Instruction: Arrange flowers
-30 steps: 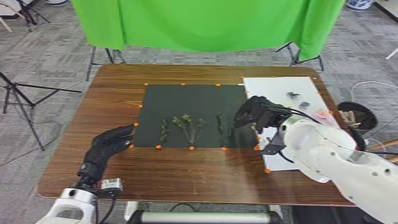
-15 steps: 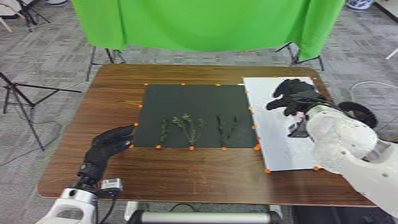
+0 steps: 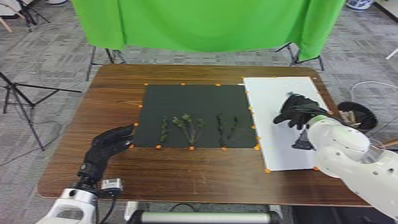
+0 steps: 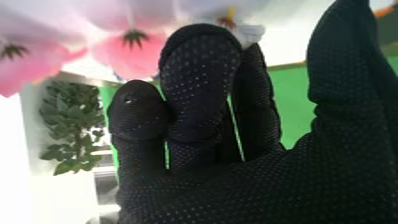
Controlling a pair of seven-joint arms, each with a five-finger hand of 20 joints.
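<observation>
In the head view my right hand [image 3: 300,109] is over the white sheet, its fingers open. In the right wrist view pink flowers [image 4: 131,50] and a leafy green sprig [image 4: 69,125] lie beyond the open fingers of the right hand [image 4: 204,100]; whether the fingertips touch a flower, I cannot tell. Green stems lie on the black mat: a thin one [image 3: 164,131], a branching one [image 3: 189,127] and two dark ones [image 3: 221,131] side by side. My left hand [image 3: 113,142] rests open by the mat's lower left edge.
The black mat [image 3: 191,100] lies left of the white sheet [image 3: 286,157] on the wooden table [image 3: 178,175]. Orange markers line their edges. A dark bin [image 3: 358,116] with sticks stands off the table's right side. A green cloth [image 3: 209,25] hangs behind.
My right hand has moved off the black mat's right side onto the white sheet, then slightly toward the robot, uncovering the dark stem at the mat's right. The left hand has kept still.
</observation>
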